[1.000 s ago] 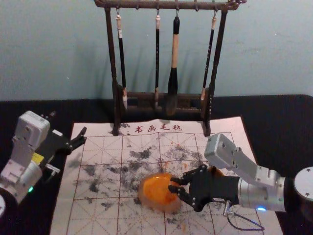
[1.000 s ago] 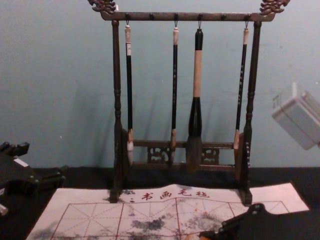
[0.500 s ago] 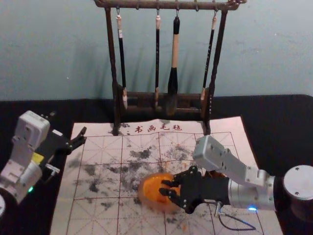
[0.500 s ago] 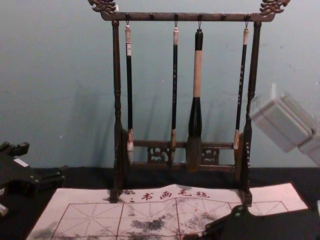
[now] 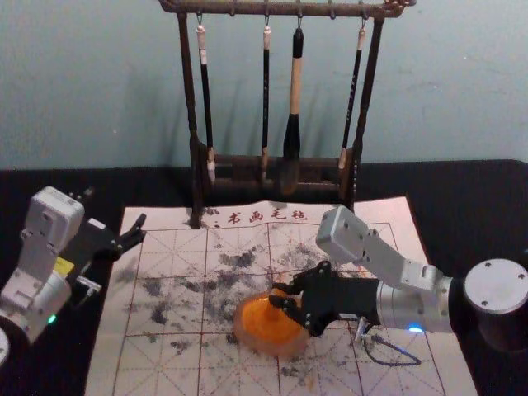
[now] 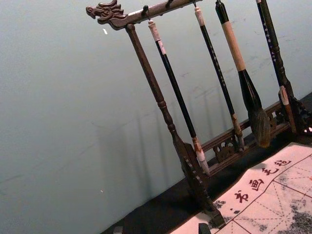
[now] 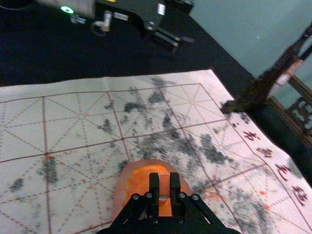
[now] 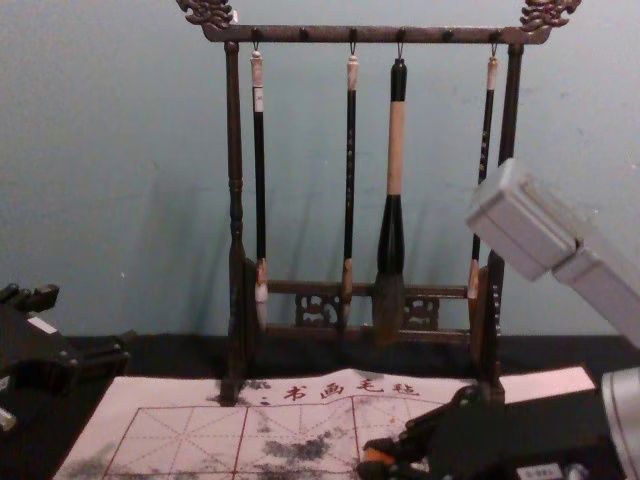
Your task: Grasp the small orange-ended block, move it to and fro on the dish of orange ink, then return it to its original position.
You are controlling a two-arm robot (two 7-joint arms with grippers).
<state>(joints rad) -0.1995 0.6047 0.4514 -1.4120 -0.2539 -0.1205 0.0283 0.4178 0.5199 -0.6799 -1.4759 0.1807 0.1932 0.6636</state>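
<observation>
My right gripper (image 5: 285, 299) is over the back right part of the orange ink dish (image 5: 262, 328) in the head view. In the right wrist view the right gripper (image 7: 165, 187) is shut on the small block (image 7: 164, 185), held between its two fingers above the orange ink (image 7: 142, 178). An orange end of the block (image 8: 378, 456) shows at the fingertips in the chest view. My left gripper (image 5: 139, 233) is parked at the mat's left edge; in its own wrist view the left gripper (image 6: 161, 229) stands open with a wide gap.
A dark wooden rack (image 5: 196, 165) with several hanging brushes stands at the mat's back edge. The gridded, ink-stained mat (image 5: 165, 363) lies under the dish, on a black table (image 5: 470, 206).
The right gripper has moved left and toward the back, over the dish's back right part. The block's orange end has come into sight in the chest view. The left arm has stayed still.
</observation>
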